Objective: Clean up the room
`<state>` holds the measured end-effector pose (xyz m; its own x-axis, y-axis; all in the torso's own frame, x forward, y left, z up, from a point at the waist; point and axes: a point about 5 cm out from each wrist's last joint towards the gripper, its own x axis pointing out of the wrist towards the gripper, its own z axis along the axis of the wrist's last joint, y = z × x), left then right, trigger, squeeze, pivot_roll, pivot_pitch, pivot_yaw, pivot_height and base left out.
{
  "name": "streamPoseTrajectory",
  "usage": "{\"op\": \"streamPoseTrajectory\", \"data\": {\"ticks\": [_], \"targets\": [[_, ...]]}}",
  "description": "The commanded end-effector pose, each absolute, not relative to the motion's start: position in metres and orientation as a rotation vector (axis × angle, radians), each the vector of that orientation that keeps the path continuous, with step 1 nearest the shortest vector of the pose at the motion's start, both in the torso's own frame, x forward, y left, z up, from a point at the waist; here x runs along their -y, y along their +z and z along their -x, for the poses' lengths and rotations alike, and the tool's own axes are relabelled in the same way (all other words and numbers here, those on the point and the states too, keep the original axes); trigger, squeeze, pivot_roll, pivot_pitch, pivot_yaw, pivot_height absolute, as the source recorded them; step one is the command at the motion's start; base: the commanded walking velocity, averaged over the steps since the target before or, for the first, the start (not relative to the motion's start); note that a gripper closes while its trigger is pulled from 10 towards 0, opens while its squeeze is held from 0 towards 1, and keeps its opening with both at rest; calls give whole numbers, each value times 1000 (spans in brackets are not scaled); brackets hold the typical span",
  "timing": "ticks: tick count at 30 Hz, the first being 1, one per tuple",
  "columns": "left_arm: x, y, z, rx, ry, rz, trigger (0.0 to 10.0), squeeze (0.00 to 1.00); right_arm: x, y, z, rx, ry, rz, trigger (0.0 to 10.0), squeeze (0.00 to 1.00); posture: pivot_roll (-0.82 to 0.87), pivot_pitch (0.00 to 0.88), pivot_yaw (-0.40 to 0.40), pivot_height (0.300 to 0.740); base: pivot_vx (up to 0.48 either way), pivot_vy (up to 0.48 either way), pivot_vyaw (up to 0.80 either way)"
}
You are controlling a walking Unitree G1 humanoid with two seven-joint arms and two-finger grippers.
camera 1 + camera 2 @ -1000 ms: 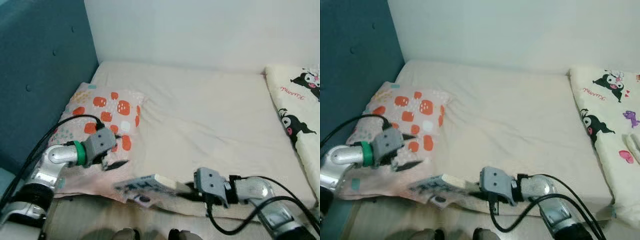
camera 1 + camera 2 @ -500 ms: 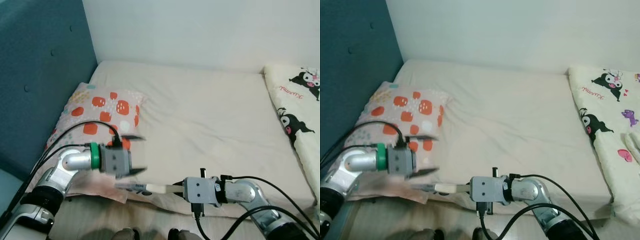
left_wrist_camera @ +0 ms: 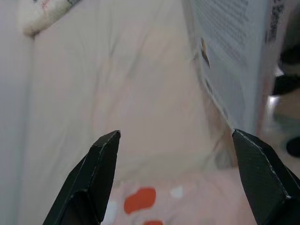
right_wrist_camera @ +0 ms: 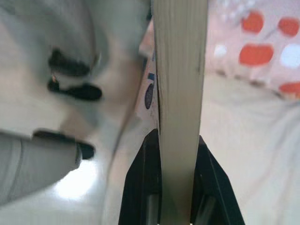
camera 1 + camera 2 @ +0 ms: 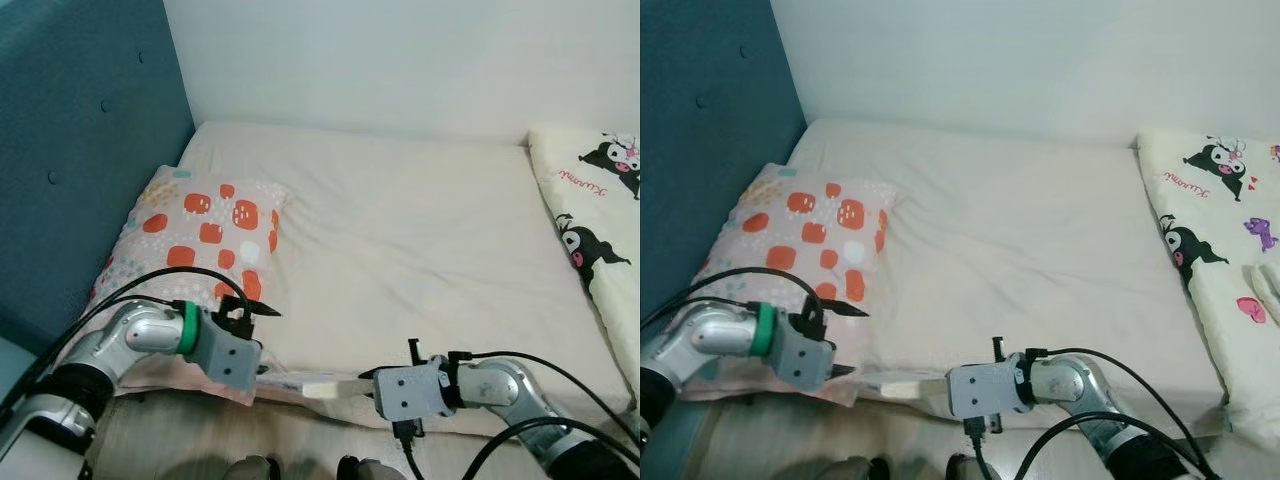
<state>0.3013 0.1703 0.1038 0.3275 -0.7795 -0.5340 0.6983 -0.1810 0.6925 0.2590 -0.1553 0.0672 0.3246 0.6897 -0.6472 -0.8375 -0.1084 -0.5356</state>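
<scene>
Right gripper clamps a thick book edge-on, just off the near edge of the bed. Left gripper, fingers spread wide, hovers beside the book's printed cover, over the near corner of the orange-spotted pillow lying on the bed.

Pink pillow with orange spots, cream sheet, teal headboard

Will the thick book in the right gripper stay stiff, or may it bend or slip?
The book probably stays fairly stiff: its edge looks straight. The right gripper pinches only one end, so it may sag or twist.
</scene>
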Motion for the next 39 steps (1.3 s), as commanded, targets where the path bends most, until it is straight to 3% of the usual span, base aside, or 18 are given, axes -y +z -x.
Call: {"op": "streamPoseTrajectory", "data": {"ticks": [1,7,8,10,17,21,34,38,39], "targets": [[-177,99,-304,28,-1281,-1156,10000,0,163,67,-269,-180,1208,1188,10000,0,-4,91,33,740,0,0,0],[-182,102,-314,18,-1157,-1112,10000,0,166,78,-289,-90,1015,1259,10000,0,-4,87,34,740,0,0,0],[-178,106,-318,52,-1087,-1024,10000,0,158,92,-299,66,889,1267,10000,0,-2,85,34,740,0,0,0],[-176,108,-319,71,-1067,-978,10000,0,154,98,-302,132,849,1252,10000,0,-1,84,34,740,0,0,0],[-164,109,-321,131,-1037,-880,10000,0,132,106,-291,293,897,1028,10000,0,2,80,31,740,0,0,0],[-156,115,-320,209,-1043,-863,10000,0,122,101,-282,346,957,989,10000,0,1,77,32,740,0,0,0],[-138,133,-317,417,-1108,-979,10000,0,120,99,-282,366,973,974,10000,0,3,85,33,740,0,0,0],[-132,123,-309,406,-1197,-1030,10000,0,120,100,-284,370,973,967,10000,0,3,89,33,740,0,0,0],[-129,111,-301,374,-1291,-1089,10000,0,119,102,-285,376,968,960,10000,0,2,91,33,740,0,0,0]]}}
